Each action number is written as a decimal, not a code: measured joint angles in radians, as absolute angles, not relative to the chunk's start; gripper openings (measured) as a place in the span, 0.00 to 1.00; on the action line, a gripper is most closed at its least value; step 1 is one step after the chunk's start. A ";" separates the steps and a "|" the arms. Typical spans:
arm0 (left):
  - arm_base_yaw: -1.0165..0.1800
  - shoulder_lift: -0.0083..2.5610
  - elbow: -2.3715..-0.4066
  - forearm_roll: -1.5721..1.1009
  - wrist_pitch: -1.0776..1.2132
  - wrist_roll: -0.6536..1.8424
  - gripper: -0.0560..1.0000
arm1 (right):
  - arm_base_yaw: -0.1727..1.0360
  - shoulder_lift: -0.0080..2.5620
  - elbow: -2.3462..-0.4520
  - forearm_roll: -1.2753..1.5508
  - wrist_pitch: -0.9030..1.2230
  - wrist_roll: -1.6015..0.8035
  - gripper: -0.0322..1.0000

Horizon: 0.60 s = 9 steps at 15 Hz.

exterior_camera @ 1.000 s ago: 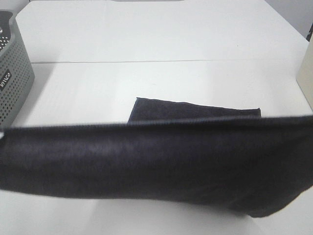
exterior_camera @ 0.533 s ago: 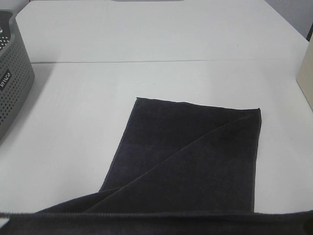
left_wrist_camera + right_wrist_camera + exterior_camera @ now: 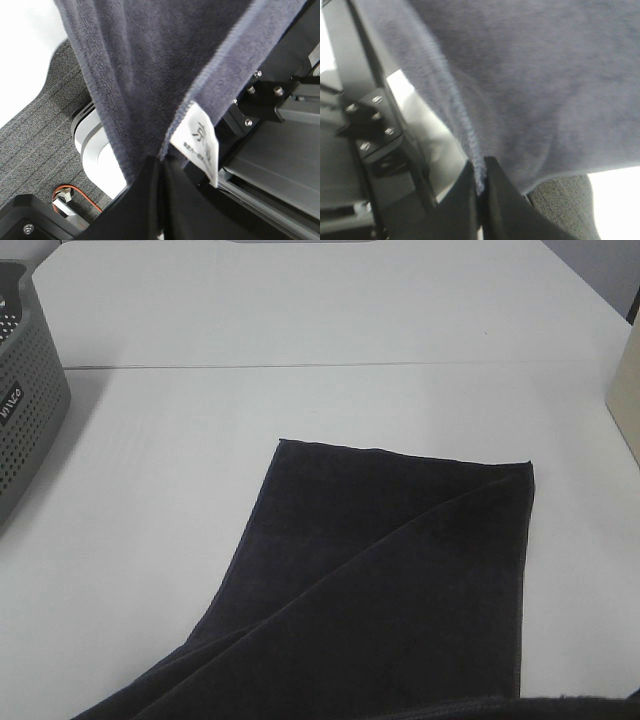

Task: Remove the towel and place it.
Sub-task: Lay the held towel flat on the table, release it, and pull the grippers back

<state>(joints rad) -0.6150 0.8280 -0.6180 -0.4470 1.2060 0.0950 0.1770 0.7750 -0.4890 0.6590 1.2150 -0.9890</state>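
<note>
The dark charcoal towel (image 3: 400, 570) lies spread on the white table (image 3: 300, 410), its far edge flat and a diagonal fold across it; its near part runs off the bottom of the exterior view. Neither gripper shows in that view. In the left wrist view my left gripper (image 3: 161, 165) is shut on the towel (image 3: 150, 65) at a hemmed edge beside a white label (image 3: 200, 145). In the right wrist view my right gripper (image 3: 480, 180) is shut on the towel (image 3: 545, 85) at its hem. The cloth hangs from both grips.
A grey perforated basket (image 3: 25, 410) stands at the table's left edge. A pale beige object (image 3: 625, 400) sits at the right edge. Below the grippers the wrist views show grey carpet (image 3: 35, 135) and the robot's metal frame (image 3: 280, 150).
The held near edge of the towel has dropped out of the exterior view toward the front, uncovering the cloth lying flat on the table. The far edge has stayed in place.
</note>
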 joint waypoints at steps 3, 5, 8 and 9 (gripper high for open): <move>-0.637 0.828 -0.618 -0.481 1.208 0.114 0.05 | 0.463 0.775 -0.489 0.659 1.215 -0.981 0.04; -0.637 0.828 -0.618 -0.499 1.209 0.170 0.05 | 0.653 0.775 -0.489 0.645 1.216 -0.941 0.04; -0.637 0.828 -0.618 -0.535 1.210 0.302 0.05 | 0.805 0.775 -0.487 0.571 1.216 -0.812 0.04; -0.637 0.828 -0.618 -0.544 1.210 0.369 0.05 | 0.812 0.775 -0.486 0.562 1.216 -0.793 0.04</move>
<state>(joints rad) -0.6370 0.8280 -0.6180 -0.5440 1.2100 0.3690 0.8120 0.7750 -0.4860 0.5620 1.2160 -0.7930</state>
